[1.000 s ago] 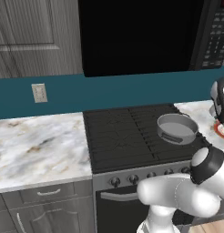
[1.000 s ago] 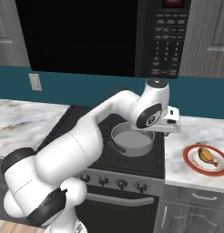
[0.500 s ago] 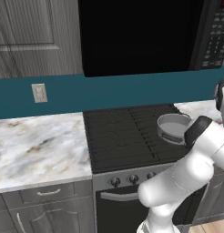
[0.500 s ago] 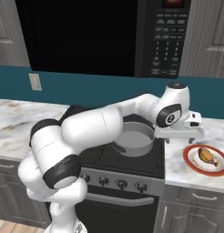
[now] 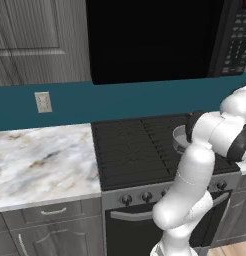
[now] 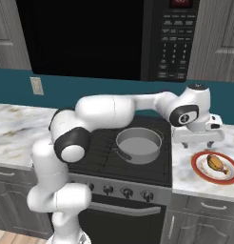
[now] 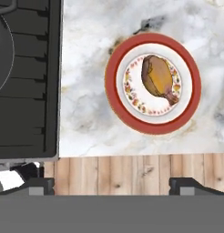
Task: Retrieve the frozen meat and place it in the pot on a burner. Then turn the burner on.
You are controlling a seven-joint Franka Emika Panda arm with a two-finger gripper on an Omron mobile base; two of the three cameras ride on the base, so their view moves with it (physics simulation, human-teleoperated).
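Reading the scene from the left, nothing of the job is finished yet. On the marble counter (image 6: 9,128) at the far left I have no business. Next comes the dark cooktop (image 6: 109,157), and on its right-hand burner (image 6: 152,164) sits the pot (image 6: 138,144), grey, upright, and with nothing in it as far as I can see. Its short handle points toward the front left. The knobs (image 6: 127,192) along the stove front look untouched, though I cannot read their positions.

Further right, my gripper (image 6: 199,141) hangs over the counter strip between the stove edge and the plate (image 6: 200,171), fingers spread as wide as they go and holding nothing. The frozen meat (image 7: 158,78) lies on that red-rimmed plate, on the small stretch of counter right of the stove. In the hand view it sits a little right of centre, so I judge I am not yet squarely above it.

So all remains: the pick, the carry left to the pot, the drop, then the knob.

Room is tight here. The plate is close to the counter's front edge (image 7: 145,155), with bare wood floor (image 7: 118,175) beyond it. The way to the pot looks open, with only its low wall to clear.
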